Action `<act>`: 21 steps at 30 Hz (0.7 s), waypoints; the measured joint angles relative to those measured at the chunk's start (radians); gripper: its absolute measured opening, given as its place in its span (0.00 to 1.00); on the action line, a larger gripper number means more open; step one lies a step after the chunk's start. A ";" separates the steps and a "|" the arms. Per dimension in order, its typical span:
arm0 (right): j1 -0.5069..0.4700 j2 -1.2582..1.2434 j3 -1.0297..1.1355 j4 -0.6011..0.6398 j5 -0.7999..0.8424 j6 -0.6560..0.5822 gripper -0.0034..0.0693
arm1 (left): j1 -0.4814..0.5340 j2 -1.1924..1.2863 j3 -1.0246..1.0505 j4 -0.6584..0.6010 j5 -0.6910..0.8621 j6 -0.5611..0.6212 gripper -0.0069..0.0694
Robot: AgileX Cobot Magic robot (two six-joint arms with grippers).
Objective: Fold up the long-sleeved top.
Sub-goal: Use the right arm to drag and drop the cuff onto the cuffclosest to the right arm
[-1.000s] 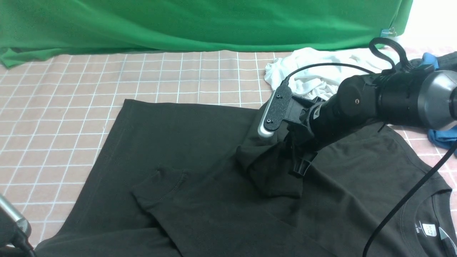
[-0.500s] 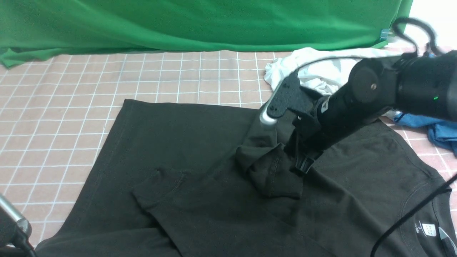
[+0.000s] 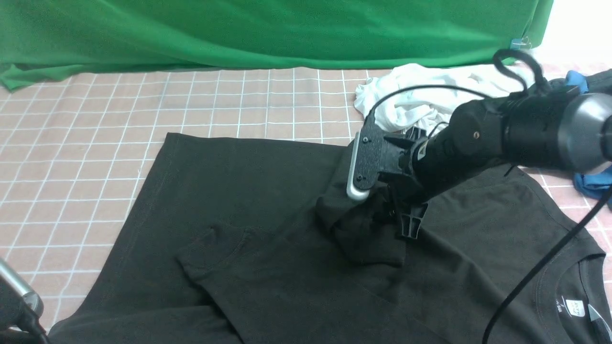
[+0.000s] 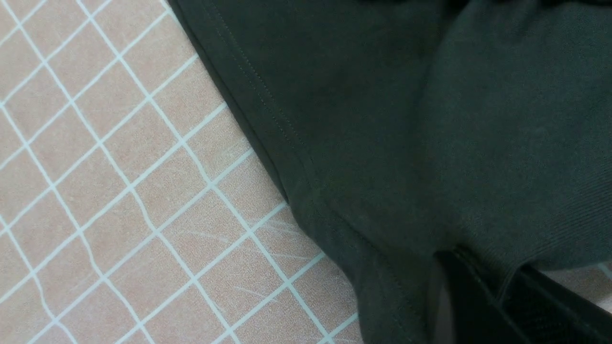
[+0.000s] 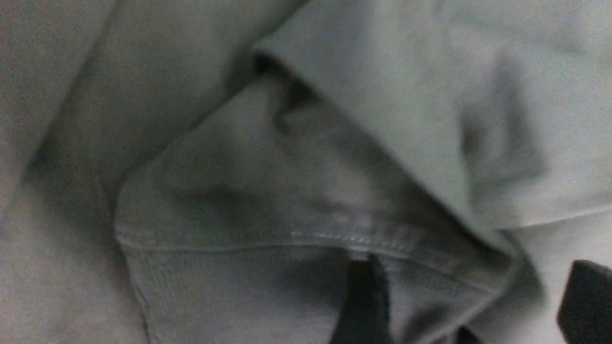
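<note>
The black long-sleeved top (image 3: 248, 191) lies spread over the checked table, its ribbed neck and white label (image 3: 573, 308) at the near right. One sleeve is folded onto the body, and its cuff (image 3: 368, 243) rests near the middle. My right gripper (image 3: 409, 224) hovers at that cuff. In the right wrist view the gripper (image 5: 473, 306) is open, with the stitched cuff (image 5: 267, 267) lying loose between its fingers (image 5: 363, 301). My left gripper (image 4: 497, 291) is shut on a ribbed edge of the top (image 4: 430, 119). In the front view the left arm (image 3: 14, 301) shows only at the near left corner.
A crumpled white garment (image 3: 430, 95) lies behind the right arm, and a blue one (image 3: 593, 184) at the far right edge. A green cloth (image 3: 239, 28) hangs across the back. The right arm's black cable (image 3: 540, 272) crosses the top's near right part.
The right arm rose and swung right, then came back down over the cuff. Its jaws have opened, and the cuff stays lying on the top's body. The left arm has not moved.
</note>
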 joint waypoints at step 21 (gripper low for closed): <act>-0.001 -0.063 -0.001 0.006 0.112 0.140 0.12 | 0.000 0.000 0.000 -0.001 0.001 0.000 0.14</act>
